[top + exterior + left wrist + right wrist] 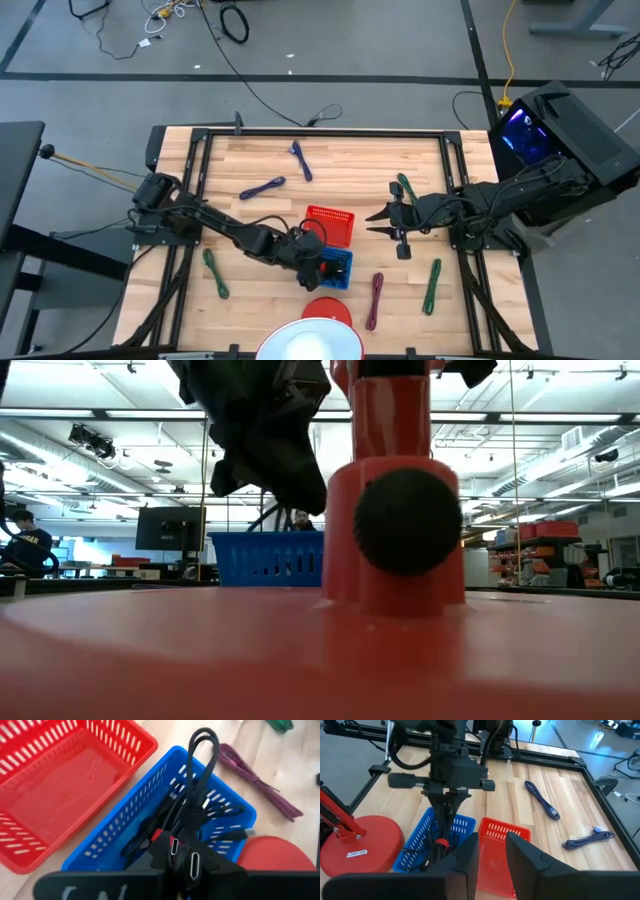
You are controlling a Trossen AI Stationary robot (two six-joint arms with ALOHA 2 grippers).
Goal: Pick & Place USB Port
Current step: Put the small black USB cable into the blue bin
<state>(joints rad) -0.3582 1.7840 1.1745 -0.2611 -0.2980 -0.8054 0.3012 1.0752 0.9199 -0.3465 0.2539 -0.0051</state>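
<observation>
The left gripper (318,268) is seen low in the centre of the high view, over the blue basket (338,266), its fingers closed on a black USB cable (192,815) whose loop stands above the basket. The red basket (330,223) lies just above. The right gripper (378,221), half open and empty, is held right of centre.

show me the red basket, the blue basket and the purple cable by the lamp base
red basket (75,805), left wrist view, bare floor inside
blue basket (150,790), left wrist view, its rim
purple cable (260,785), left wrist view, middle of the bundle
</observation>
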